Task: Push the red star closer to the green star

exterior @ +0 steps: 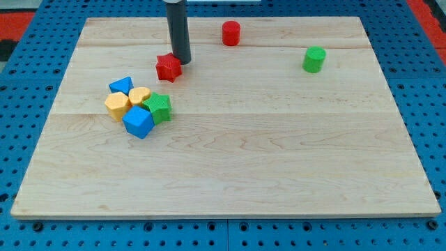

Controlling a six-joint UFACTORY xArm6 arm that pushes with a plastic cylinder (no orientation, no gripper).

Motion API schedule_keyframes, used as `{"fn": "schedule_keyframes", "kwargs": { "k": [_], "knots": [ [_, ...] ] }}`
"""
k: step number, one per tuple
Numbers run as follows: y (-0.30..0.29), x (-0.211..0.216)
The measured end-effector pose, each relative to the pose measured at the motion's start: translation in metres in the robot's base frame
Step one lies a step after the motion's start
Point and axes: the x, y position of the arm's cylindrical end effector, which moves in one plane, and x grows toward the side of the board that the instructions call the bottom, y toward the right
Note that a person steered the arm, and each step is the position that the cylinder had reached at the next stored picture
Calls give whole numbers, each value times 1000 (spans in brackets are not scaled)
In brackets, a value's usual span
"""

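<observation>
tip (182, 60) bare rod, grips nothing, touching red star (168, 67) at its upper-right edge | red star upper left of board, above green star (159, 108) in cluster | likely light, stiff, slides easily, may spin | push top face downward

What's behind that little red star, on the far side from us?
Right behind the red star stands my tip, at its upper right edge, seemingly touching it. The rod hides a strip of wooden board behind it; farther back sits a red cylinder.
</observation>
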Motion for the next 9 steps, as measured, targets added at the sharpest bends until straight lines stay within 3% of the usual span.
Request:
{"fn": "schedule_keyframes", "kwargs": {
  "k": [3, 5, 9],
  "knots": [
    [-103, 13],
    [-70, 30],
    [-21, 26]
  ]
}}
